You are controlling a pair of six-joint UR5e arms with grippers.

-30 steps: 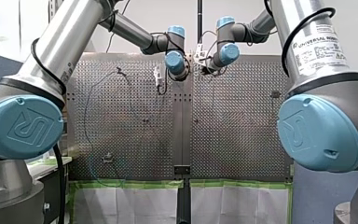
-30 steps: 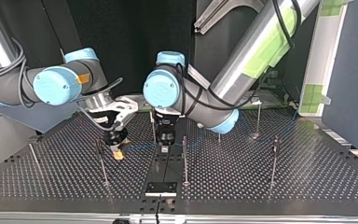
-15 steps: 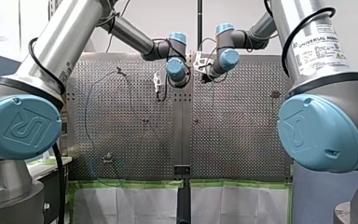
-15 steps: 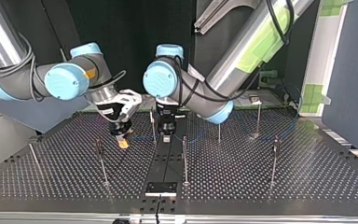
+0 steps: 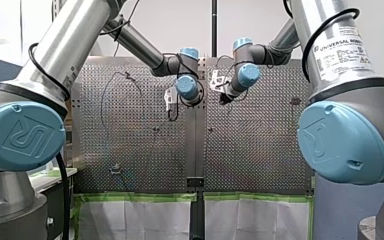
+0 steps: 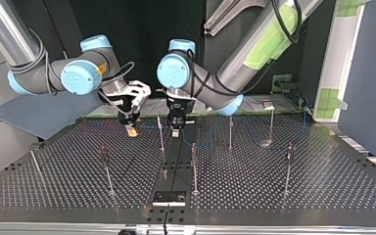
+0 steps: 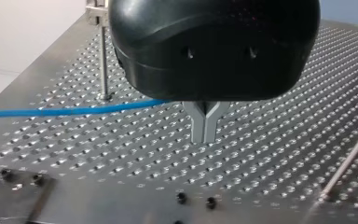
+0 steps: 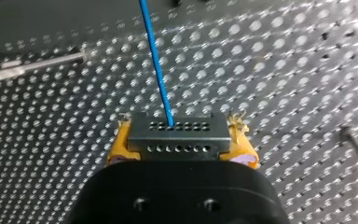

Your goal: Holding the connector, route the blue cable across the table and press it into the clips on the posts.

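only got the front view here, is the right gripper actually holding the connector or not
Observer: Yes. In the right wrist view, the grey metal connector with rows of small holes is clamped between the right gripper's yellow pads.
Operator: where does the cable leave it
Observer: The thin blue cable exits the connector's far face and runs straight ahead of the gripper, over the perforated metal table.
Operator: and the left gripper
Observer: In the left wrist view, the left gripper's metal fingers are shut at the tips. The cable reaches their base from one side, but I cannot tell whether it is pinched.
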